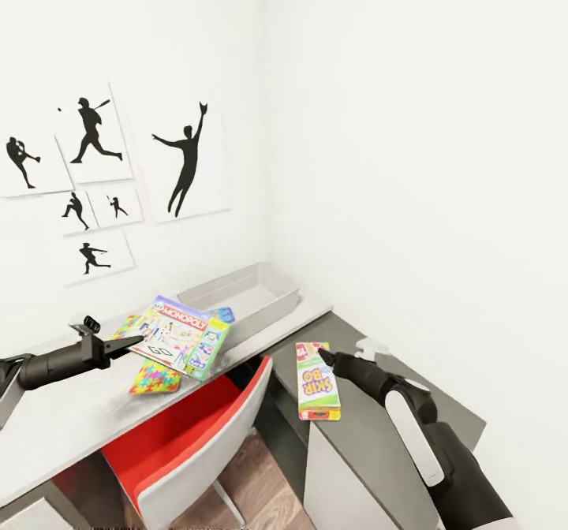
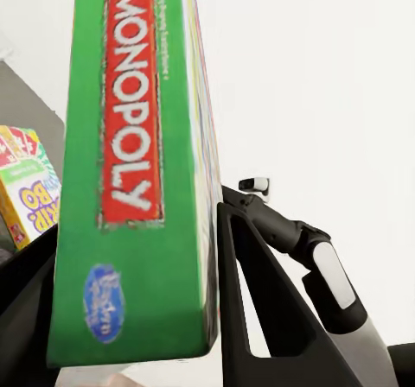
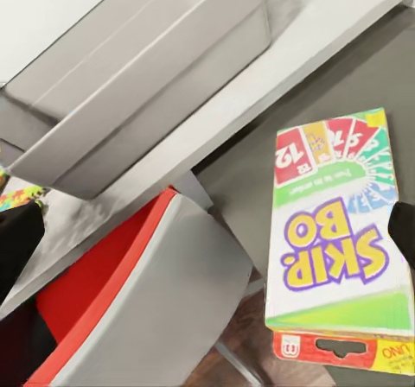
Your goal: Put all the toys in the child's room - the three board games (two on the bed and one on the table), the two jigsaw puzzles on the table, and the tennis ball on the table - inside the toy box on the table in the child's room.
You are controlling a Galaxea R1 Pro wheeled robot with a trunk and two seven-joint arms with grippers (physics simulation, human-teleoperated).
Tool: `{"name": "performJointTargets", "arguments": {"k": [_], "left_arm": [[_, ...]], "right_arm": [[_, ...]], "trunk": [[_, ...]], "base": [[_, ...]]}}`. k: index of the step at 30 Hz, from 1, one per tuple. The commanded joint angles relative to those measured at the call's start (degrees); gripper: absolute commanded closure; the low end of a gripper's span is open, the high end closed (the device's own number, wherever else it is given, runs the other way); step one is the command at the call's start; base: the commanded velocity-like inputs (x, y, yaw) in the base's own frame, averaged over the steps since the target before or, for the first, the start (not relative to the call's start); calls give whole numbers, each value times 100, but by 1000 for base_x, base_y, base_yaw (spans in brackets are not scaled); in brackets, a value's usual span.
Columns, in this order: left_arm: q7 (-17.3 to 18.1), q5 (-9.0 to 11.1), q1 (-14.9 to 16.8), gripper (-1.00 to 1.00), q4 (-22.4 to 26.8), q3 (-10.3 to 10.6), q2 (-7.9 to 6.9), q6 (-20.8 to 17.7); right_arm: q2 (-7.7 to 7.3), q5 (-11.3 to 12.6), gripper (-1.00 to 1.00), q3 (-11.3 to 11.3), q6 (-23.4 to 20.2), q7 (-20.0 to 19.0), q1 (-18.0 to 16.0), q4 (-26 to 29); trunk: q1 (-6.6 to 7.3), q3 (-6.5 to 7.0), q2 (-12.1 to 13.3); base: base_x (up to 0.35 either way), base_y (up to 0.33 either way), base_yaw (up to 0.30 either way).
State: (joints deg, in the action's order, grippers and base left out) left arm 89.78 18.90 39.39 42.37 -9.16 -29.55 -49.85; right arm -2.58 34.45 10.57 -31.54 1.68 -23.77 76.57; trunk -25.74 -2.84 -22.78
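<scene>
My left gripper (image 1: 132,345) is shut on the colourful Monopoly board game (image 1: 172,331), holding it tilted just above the pale table (image 1: 71,412). Its green side fills the space between the fingers (image 2: 251,292). Under it lie a jigsaw puzzle (image 1: 154,378) and the corner of another (image 1: 124,326). A small blue board game (image 1: 225,314) lies in the grey toy box (image 1: 248,293), which stands in the corner. The Skip-Bo board game (image 3: 333,231) lies flat on a lower dark grey top (image 1: 379,412). My right gripper (image 1: 325,354) hovers open over its far end. The tennis ball is out of view.
A chair with a red seat and pale grey back (image 1: 189,443) is tucked under the table, between the two arms. White walls close the corner behind the toy box, with black baseball-player pictures (image 1: 185,159) on the left wall. Wood floor (image 1: 252,475) shows below.
</scene>
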Motion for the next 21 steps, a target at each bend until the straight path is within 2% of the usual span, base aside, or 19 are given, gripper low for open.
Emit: {"name": "performJointTargets", "arguments": {"k": [1,16,21], "left_arm": [[22,0,7,100,-1,2,-3,-60],[22,-4,7,100,-1,2,-4,-60],[22,-5,7,100,-1,2,-17,-60]], "right_arm": [[-5,26,-100,6,-19,17,-4,7],[-11,13,-100,4,-2,-11,-4,20],[-9,-4,-100,0,32,5,-4,18]], "trunk": [[-4,-14,-14],[-4,-14,-14],[-4,-14,-14]], "base": [[4,-36,292],[0,-5,291],[0,0,102]]}}
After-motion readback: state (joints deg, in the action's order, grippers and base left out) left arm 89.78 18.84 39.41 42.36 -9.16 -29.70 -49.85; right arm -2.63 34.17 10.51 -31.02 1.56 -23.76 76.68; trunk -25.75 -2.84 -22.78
